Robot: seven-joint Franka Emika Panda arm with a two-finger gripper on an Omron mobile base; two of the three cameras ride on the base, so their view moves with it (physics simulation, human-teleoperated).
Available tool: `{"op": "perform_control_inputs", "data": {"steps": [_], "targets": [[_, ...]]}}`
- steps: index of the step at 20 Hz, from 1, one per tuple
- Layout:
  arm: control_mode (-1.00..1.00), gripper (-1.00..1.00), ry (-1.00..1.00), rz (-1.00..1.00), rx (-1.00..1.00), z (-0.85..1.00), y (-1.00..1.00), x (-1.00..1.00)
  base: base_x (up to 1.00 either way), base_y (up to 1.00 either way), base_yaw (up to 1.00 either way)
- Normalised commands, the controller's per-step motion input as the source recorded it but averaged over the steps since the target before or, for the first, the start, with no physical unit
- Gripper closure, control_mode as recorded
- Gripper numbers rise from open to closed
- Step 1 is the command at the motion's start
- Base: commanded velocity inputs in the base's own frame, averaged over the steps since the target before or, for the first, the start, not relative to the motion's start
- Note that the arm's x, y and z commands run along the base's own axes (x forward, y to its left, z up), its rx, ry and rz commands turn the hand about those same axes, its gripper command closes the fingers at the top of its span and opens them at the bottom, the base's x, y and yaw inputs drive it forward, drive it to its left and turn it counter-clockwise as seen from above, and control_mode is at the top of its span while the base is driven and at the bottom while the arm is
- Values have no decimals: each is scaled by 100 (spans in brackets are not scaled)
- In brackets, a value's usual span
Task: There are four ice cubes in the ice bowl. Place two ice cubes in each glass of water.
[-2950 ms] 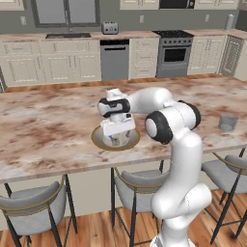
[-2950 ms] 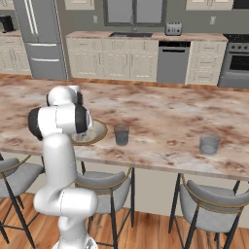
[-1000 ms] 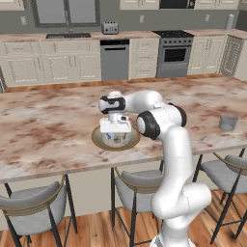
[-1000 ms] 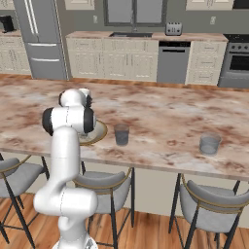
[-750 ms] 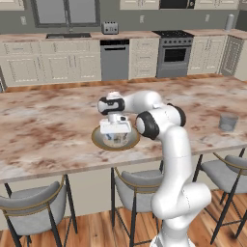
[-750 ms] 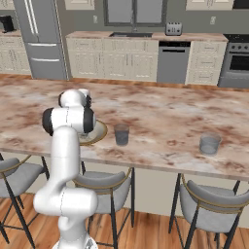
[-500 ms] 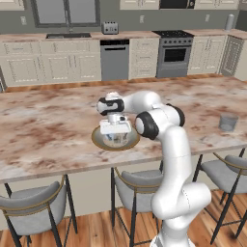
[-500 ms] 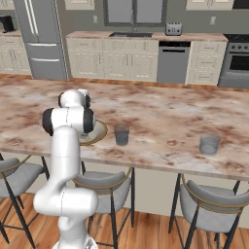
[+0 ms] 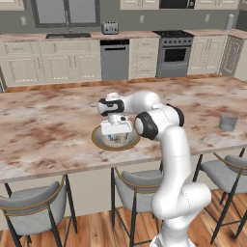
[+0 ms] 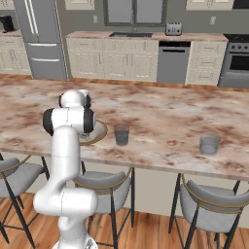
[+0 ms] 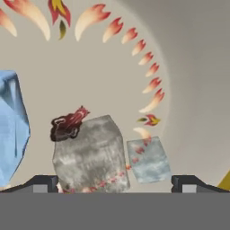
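Note:
The ice bowl (image 9: 98, 140) sits on the island counter, its tan rim (image 10: 100, 132) showing beside my arm. My gripper (image 9: 116, 138) points down into it, open. In the hand view the gripper (image 11: 114, 184) hangs just above the bowl's floor (image 11: 103, 63), which bears a flame pattern. A grey ice cube (image 11: 90, 155) and a smaller pale blue one (image 11: 148, 159) lie between the fingertips (image 11: 41, 183), untouched. A bluer cube (image 11: 11, 130) lies at the left edge. One glass of water (image 10: 121, 134) stands just right of the bowl, the other (image 10: 210, 144) (image 9: 228, 122) farther right.
Bar stools (image 9: 140, 183) stand along the counter's near edge. Cabinets, a dishwasher (image 9: 115, 59) and an oven (image 9: 172, 54) line the far wall across the aisle.
The hand has sunk a little deeper into the bowl and the elbow has swung slightly left. The jaws stay open.

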Motion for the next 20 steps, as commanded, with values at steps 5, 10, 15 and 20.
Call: {"op": "perform_control_inputs", "data": {"steps": [5,10,15,20], "targets": [[-100,-100,-6,0,0,-3,5,0,0,0,0],[-100,-100,-10,0,0,-6,0,0,0,0,0],[-100,-100,-7,0,-1,-25,0,0,0,0,0],[-100,-100,-11,0,-2,-17,0,0,0,0,0]]}}
